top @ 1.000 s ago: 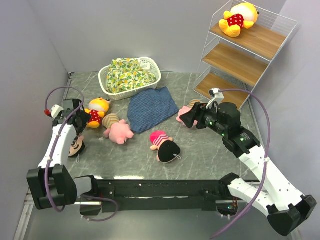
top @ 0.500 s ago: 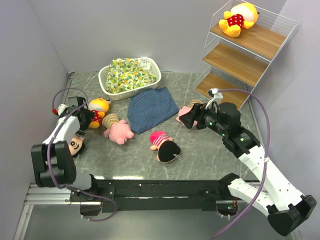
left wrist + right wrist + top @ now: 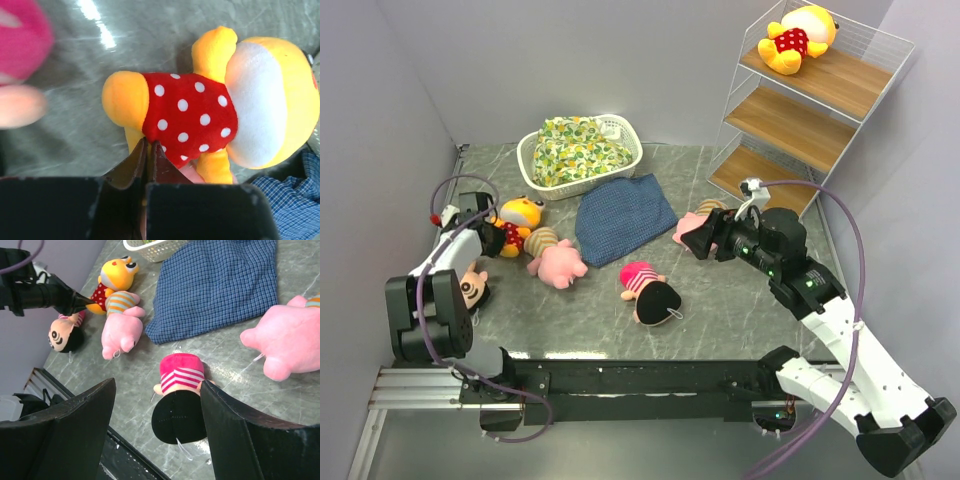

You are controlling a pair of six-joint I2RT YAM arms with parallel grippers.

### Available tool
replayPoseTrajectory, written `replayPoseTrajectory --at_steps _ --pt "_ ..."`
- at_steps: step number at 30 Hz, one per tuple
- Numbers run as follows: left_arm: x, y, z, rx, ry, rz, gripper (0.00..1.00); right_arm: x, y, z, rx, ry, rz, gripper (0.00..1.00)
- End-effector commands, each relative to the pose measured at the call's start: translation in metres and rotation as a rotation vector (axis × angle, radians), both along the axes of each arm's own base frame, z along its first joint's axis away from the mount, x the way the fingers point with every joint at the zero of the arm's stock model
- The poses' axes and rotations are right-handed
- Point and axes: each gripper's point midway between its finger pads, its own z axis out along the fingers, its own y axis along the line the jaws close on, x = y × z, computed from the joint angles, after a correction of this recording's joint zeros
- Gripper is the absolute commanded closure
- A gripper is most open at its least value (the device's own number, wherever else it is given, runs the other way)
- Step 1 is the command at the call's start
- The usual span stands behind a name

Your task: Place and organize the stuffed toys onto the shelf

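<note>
Bear (image 3: pixel 192 112) just beyond left claw (image 3: pixel 148 144); touching

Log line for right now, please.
left gripper shut at yellow bear's red top, hold unclear | right gripper open, empty | shelf top board: one other bear

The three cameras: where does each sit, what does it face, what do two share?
Top external: above, behind the arms, looking down on table, shelf, both arms.
Left wrist: left arm, over the table's yellow bear; shut fingers show.
Right wrist: right arm, facing the black-haired doll; open fingers show.
Both wrist views show that bear.
</note>
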Motion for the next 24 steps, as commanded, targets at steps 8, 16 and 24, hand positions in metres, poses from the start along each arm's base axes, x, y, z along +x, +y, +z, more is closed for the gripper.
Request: replayPoseTrajectory --at_steps 8,16,24 --pt "-0.025 -0.002 0.126 0.111 -0.246 -0.086 0.99 -0.002 0.015 0.029 0.016 -0.072 0.072 0.25" --pt "-0.072 -0.056 0.168 0.041 -0.374 -0.236 0.99 -0.01 0.042 0.034 0.022 -0.056 0.122 0.25" --pt "-0.107 -0.108 0.164 -0.212 -0.479 -0.314 0.99 -0.03 0.114 0.039 -0.006 -0.123 0.187 0.28"
